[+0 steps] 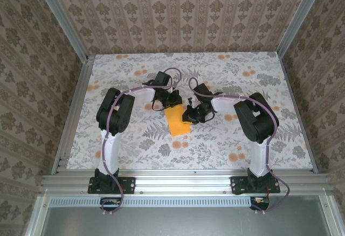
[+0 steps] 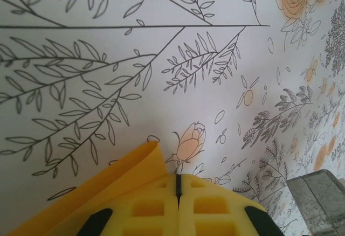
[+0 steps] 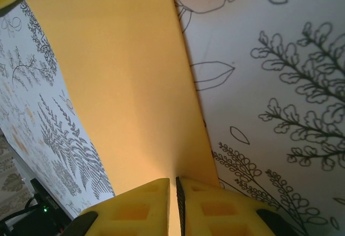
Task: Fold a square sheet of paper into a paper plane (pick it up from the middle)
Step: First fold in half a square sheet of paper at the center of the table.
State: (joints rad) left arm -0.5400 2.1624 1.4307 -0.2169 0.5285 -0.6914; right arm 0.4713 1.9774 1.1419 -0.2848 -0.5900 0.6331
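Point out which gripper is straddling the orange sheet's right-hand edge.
The right gripper: slightly open, it straddles the square sheet of paper there; the left gripper sits at the far edge.

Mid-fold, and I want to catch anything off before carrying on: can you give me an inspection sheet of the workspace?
Surface: table under a white cloth printed with grey leaves and orange flowers; it lies smooth.
Job's things: bright orange-yellow square sheet of paper, mid-table between the grippers. It looks folded narrower than square, with one edge lifted.
Clutter: nothing seen.
Grippers: left gripper is shut, apparently pinching the sheet's lifted edge. Right gripper is slightly open at the sheet, which runs into its jaws.
Cables: purplish cables run along both arms and loop at the wrists.
Surroundings: brown patterned walls; aluminium frame at the near edge.
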